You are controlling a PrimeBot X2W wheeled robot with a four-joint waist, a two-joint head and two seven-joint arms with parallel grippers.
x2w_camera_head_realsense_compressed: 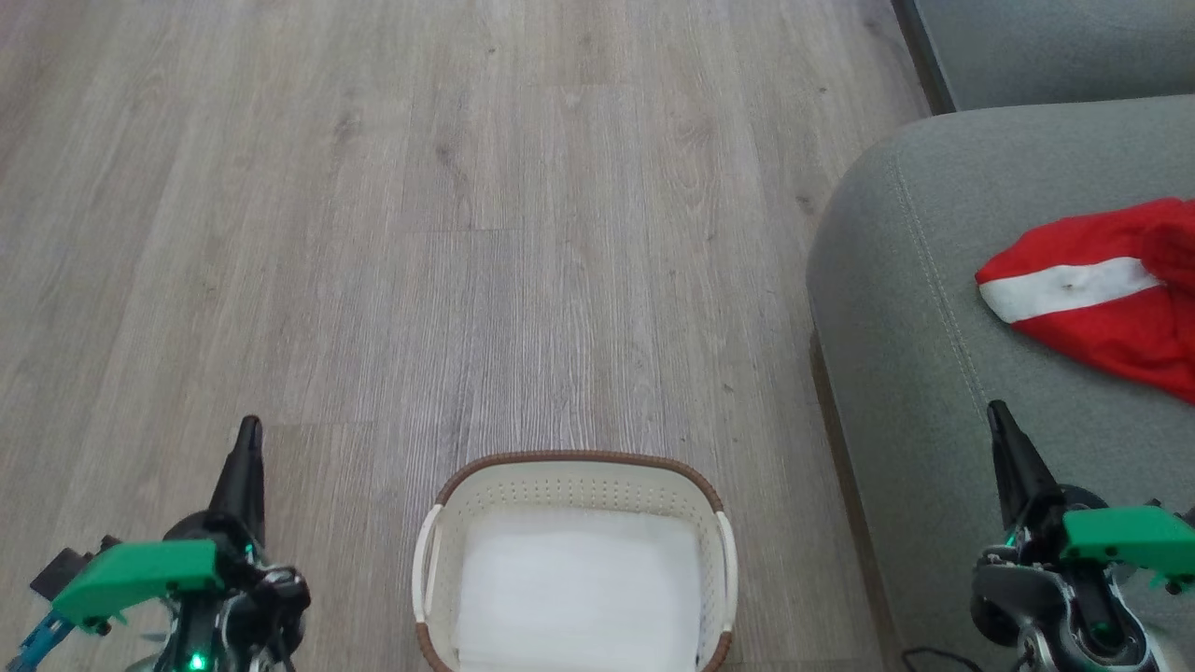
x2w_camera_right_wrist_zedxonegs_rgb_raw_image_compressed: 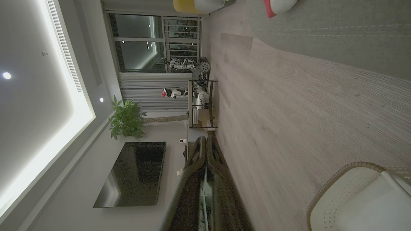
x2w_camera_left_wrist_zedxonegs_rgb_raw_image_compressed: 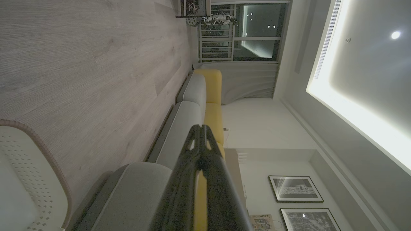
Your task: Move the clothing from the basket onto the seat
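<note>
- two grippers stood clenched on nothing in the head view: our left gripper (x2w_camera_head_realsense_compressed: 248,443) at 7 o'clock over the floor (x2w_camera_head_realsense_compressed: 467,233), our right gripper (x2w_camera_head_realsense_compressed: 1004,429) at 4 o'clock over the seat (x2w_camera_head_realsense_compressed: 896,280).
- the clothing (x2w_camera_head_realsense_compressed: 1102,289) lay bunched on the seat at 3 o'clock and ran off the frame edge, so we could not tell how much of it sat securely.
- the basket (x2w_camera_head_realsense_compressed: 579,457) at 6 o'clock looked empty, its bottom bare and white; we judged the task done or nearly so.
- first risk: the clothing lay near our right gripper, toward its 1 o'clock; a careless sweep could snag the thin fabric and drag it over the seat's rounded edge to the floor.
- second risk: a white piece could hide against the pale basket bottom, and we might stop too soon.
- third risk: rolling forward could knock the basket just ahead of us.
</note>
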